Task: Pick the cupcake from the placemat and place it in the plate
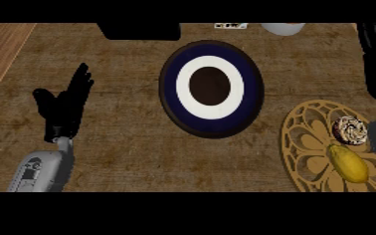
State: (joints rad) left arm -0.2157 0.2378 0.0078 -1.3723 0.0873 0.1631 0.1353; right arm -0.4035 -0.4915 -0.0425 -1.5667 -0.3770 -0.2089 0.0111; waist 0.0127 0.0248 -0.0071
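Left hand (64,104) rests at the near left, fingers straight and together, thumb apart, holding nothing; the right hand is partly in sight at the right edge. Well to the right of those fingers, cupcake (350,130) sits untouched on the gold placemat (305,149), a yellow fruit (348,163) just nearer; the plate (211,88), blue-and-white ringed, lies between fingers and mat, slightly farther back. Step reads as before the pick: next calls for a hand over the cupcake, avoiding the fruit.
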